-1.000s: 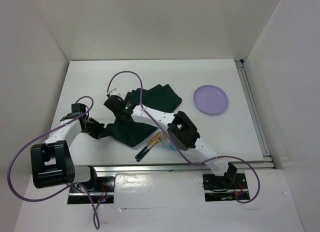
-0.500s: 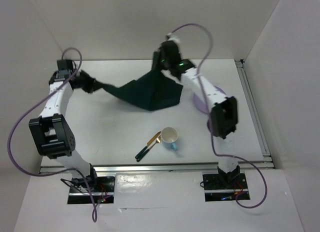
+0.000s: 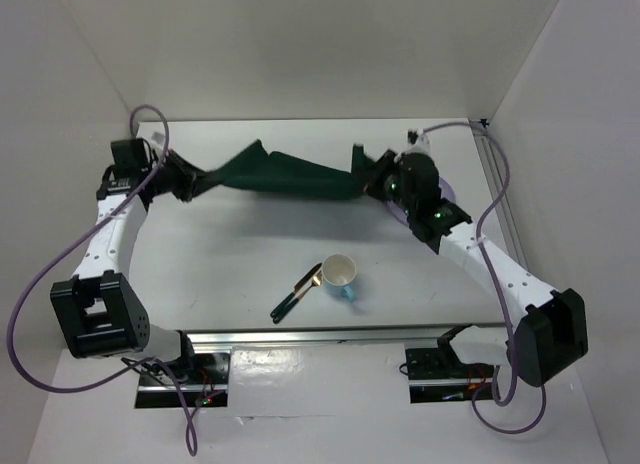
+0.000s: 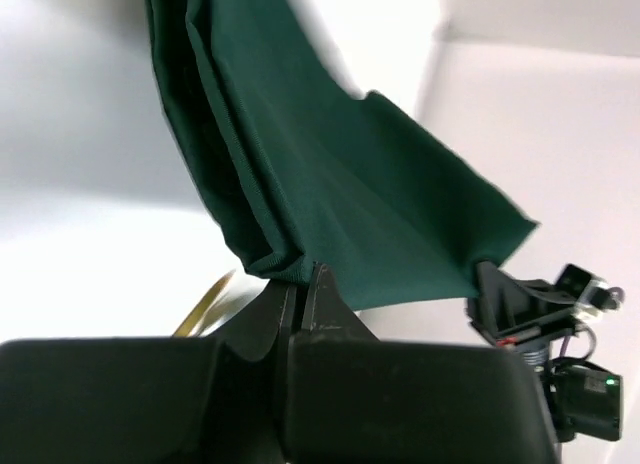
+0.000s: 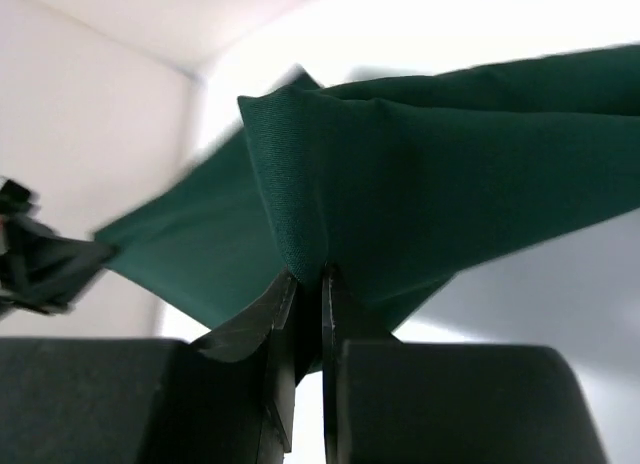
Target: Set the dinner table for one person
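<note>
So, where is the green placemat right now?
In the top view, the green placemat is stretched over the far part of the dinner table, held between the left gripper and the right gripper.

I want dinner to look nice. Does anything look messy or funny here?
Yes. The green placemat is not flat on the dinner table: it is bunched and twisted, pinched at each end by the left gripper and right gripper. The cutlery lies slanted beside the cup.
</note>
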